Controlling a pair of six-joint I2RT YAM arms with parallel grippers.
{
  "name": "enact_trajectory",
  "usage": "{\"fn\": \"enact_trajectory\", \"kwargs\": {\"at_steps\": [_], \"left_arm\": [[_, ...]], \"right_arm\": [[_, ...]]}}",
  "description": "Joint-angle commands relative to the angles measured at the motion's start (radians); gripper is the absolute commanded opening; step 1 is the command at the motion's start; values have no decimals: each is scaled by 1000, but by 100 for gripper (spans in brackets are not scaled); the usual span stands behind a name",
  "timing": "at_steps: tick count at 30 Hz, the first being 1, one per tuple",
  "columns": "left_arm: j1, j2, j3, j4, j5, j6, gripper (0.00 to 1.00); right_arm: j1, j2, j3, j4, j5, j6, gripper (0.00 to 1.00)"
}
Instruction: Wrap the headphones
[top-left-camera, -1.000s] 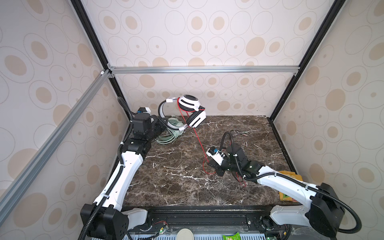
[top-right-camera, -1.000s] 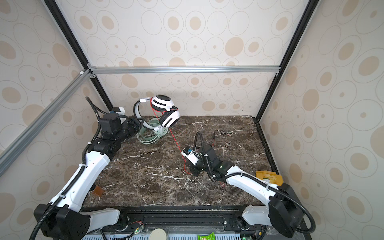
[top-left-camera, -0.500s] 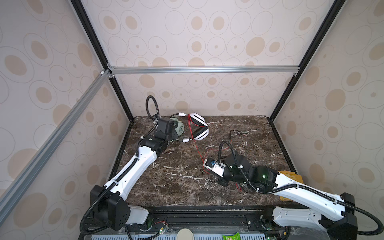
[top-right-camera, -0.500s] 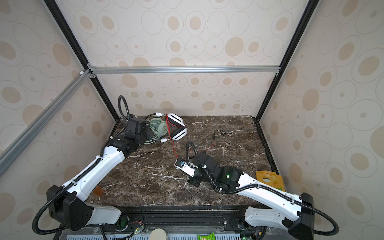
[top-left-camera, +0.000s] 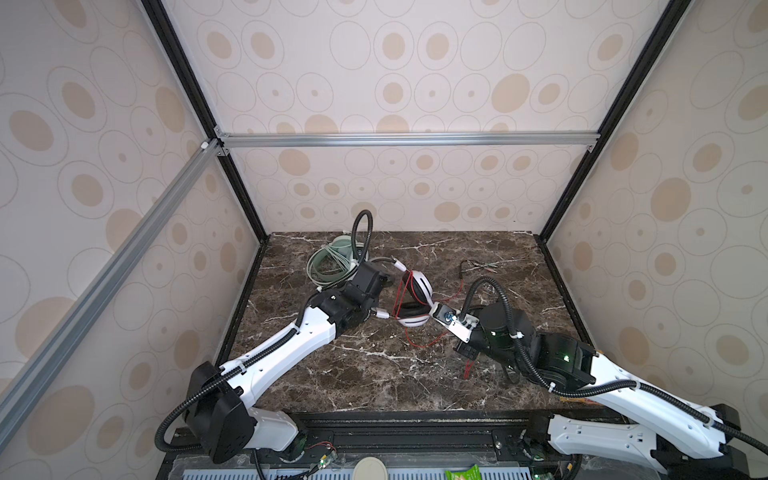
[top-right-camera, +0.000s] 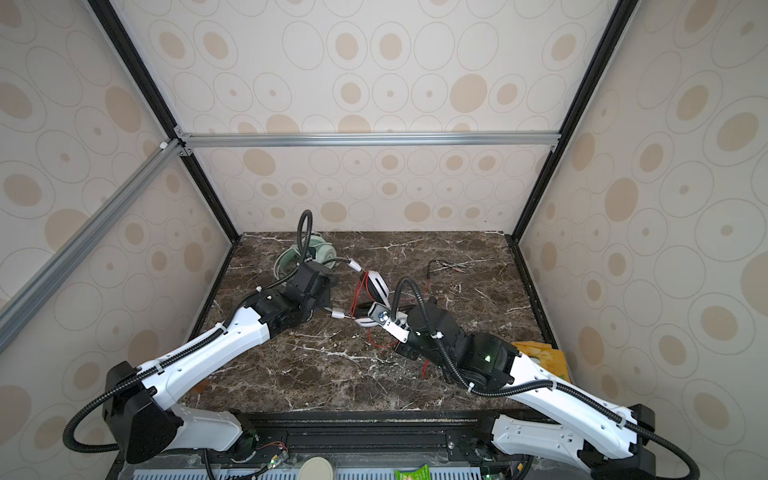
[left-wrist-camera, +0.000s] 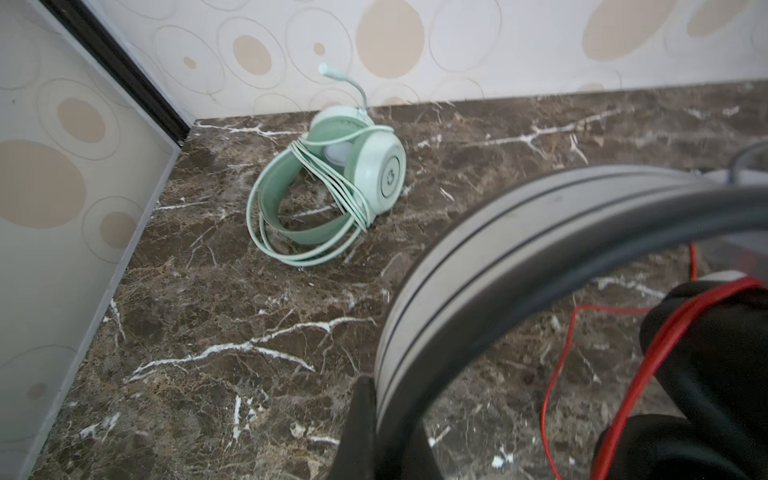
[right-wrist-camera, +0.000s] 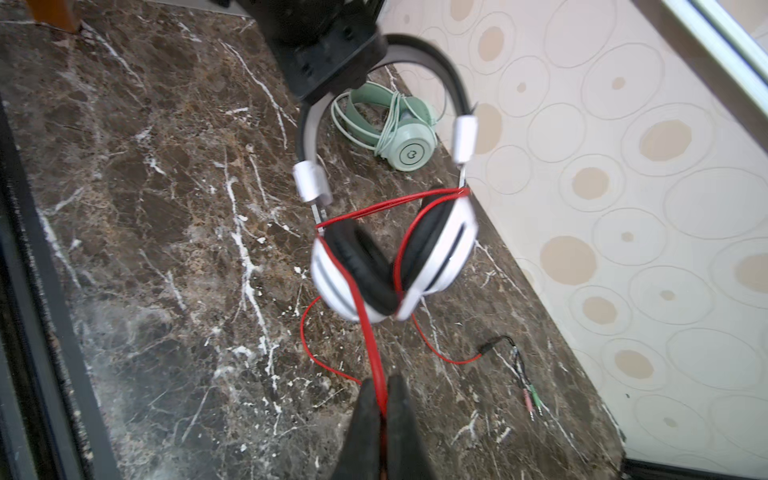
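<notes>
Swung mid-tabletop (top-left-camera: 374, 374), my left claw (left-wrist-camera: 386, 428) grips the white headset (right-wrist-camera: 440, 249) by its headband (left-wrist-camera: 498, 232); right claw (right-wrist-camera: 384, 399) pinches the part-wound red cable (right-wrist-camera: 370, 332); mint headset (left-wrist-camera: 374, 166) is wrapped.

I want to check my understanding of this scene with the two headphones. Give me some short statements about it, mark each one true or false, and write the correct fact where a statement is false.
1. The right claw is shut on the red cable. True.
2. The left claw holds the mint-green headphones. False: they lie on the table near a back corner, and the left claw grips the headband of the white-and-black headphones.
3. The pale green cable is wound around the mint-green headphones. True.
4. The plugs of the red cable are held in the right claw. False: they lie free on the table near the wall.
5. The red cable runs around the ear cups of the white-and-black headphones. True.
</notes>
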Motion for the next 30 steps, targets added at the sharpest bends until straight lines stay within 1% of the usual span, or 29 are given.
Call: {"fn": "enact_trajectory", "kwargs": {"at_steps": [1,3,5,10,12,17,24,27,29,30], "left_arm": [[-22,-84,-30,75,90,113,0],[-34,-109,-55,85,148,133,0],[-51,-137,-77,91,178,143,0],[-81,-200,-111,105,259,170,0],[-89,-218,-121,108,279,171,0],[-95,-268,-155,136,359,184,0],[-95,-310,-154,140,372,162,0],[-96,-336,-153,159,417,156,0],[-95,-355,-153,182,466,149,0],[-95,-361,-152,191,486,146,0]], "right_arm": [[-14,7,26,47,83,-57,0],[-42,15,27,64,71,-58,0],[-79,26,25,81,40,-50,0],[-187,57,-15,163,-71,-25,0],[-234,81,-32,199,-117,-14,0],[-366,166,-73,304,-290,33,0],[-443,246,-119,381,-391,100,0],[-481,259,-148,419,-453,134,0],[-509,262,-168,446,-507,157,0],[-517,264,-177,459,-527,164,2]]}}
